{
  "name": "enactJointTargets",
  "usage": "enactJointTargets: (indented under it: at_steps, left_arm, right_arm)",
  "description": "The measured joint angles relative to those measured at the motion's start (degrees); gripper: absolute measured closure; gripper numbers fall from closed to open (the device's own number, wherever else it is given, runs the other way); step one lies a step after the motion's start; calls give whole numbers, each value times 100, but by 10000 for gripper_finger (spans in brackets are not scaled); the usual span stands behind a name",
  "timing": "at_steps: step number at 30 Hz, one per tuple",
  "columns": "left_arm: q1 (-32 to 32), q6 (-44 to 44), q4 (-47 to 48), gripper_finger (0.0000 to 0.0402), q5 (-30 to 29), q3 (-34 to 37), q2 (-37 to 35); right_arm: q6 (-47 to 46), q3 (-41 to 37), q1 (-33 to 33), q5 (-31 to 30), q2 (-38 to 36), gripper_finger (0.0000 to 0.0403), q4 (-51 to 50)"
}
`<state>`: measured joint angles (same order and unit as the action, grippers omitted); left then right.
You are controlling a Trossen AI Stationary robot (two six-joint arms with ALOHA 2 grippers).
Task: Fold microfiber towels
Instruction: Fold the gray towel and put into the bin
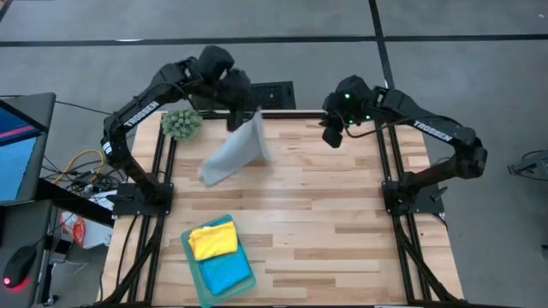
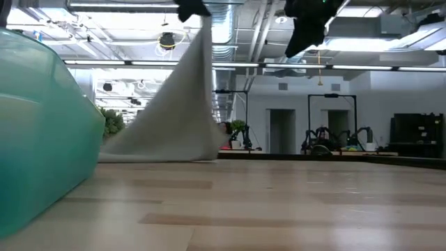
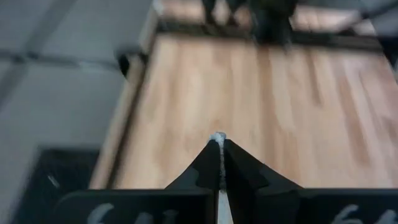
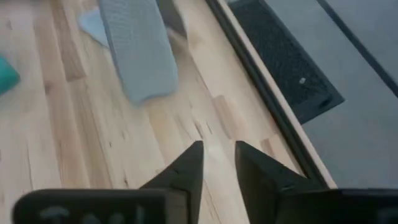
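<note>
Your left gripper [image 1: 244,107], raised over the far edge of the table [image 1: 342,222], is clamped on one corner of the light grey towel [image 1: 233,156]; a tuft of cloth shows between its closed fingertips [image 3: 211,163] in the left wrist view. The towel hangs as a slanted sheet, its lower edge resting on the wood near the plant ball [image 1: 181,123]. Your right gripper [image 1: 334,135] hovers over the far right of the table with its fingers parted and nothing between them. A yellow towel [image 1: 213,240] lies on a blue towel [image 1: 227,274] in the teal tray [image 1: 190,257] at the near left. To fold well, bring the right gripper to the free upper corner, level both corners, then lay the towel flat without dragging.
</note>
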<state>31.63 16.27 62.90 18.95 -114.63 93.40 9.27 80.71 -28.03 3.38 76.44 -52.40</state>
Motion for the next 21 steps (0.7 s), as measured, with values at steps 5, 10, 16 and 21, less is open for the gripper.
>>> enactJointTargets:
  at_steps: [5, 10, 16, 21]
  left_arm:
    - [-353, -508, -891, 398, 1199, -6, 295]
    - [-974, -600, 38, 398, 2324, -4, 506]
    - [-1792, -464, 1999, 398, 1309, -2, 521]
    - [-1993, -1010, 1908, 397, 801, -2, 518]
  right_arm:
    - [-31, 11, -176, 41, -180, 266, -88]
    - [-87, -2, -208, 186, -388, 255, -346]
    - [-189, -799, 217, 425, -454, 254, -361]
    - [-676, -1747, 840, 550, -439, 256, 334]
